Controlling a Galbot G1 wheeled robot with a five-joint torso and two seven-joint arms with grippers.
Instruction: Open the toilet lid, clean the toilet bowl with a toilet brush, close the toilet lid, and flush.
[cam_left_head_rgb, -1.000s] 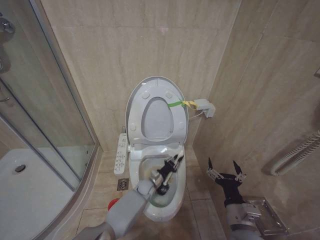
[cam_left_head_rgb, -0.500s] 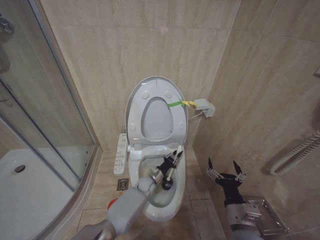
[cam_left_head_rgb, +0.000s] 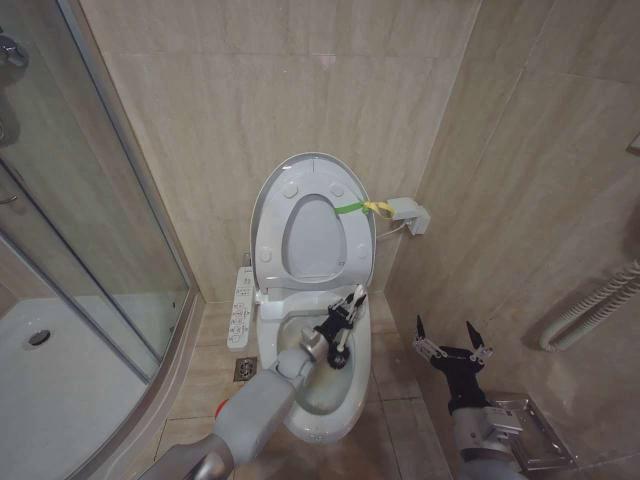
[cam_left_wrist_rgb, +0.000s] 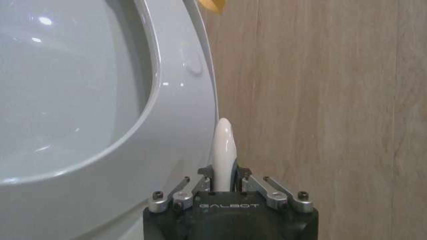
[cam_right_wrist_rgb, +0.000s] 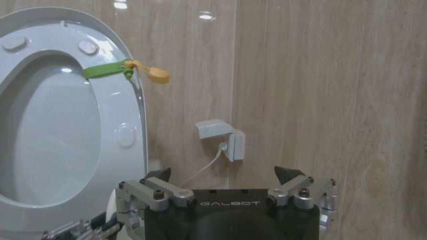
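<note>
The toilet lid (cam_left_head_rgb: 272, 215) stands upright against the wall, the seat ring raised with it, and a green-and-yellow strap (cam_left_head_rgb: 355, 207) is tied at its edge. Below it the toilet bowl (cam_left_head_rgb: 312, 425) lies uncovered, with a button panel (cam_left_head_rgb: 242, 305) at its side. My left gripper (cam_left_head_rgb: 350, 303) hovers over the back of the bowl, shut on the thin white handle of the toilet brush (cam_left_head_rgb: 341, 348), which points down into the bowl. The left wrist view shows the left gripper (cam_left_wrist_rgb: 223, 177) clamping the handle (cam_left_wrist_rgb: 224, 142) beside the lid (cam_left_wrist_rgb: 180, 100). My right gripper (cam_left_head_rgb: 452, 345) waits open to the right of the bowl; the right wrist view has the gripper (cam_right_wrist_rgb: 223, 175) facing the wall, with the lid (cam_right_wrist_rgb: 123, 135) off to the left.
A glass shower enclosure (cam_left_head_rgb: 100, 250) and white shower tray (cam_left_head_rgb: 50, 400) take up the left. A wall socket box (cam_left_head_rgb: 410, 215) sits right of the lid. A ribbed hose (cam_left_head_rgb: 590, 305) runs along the right wall and a metal plate (cam_left_head_rgb: 535, 430) lies near my right arm.
My left gripper has carried the brush from the middle of the bowl toward its back rim. The right arm has not moved.
</note>
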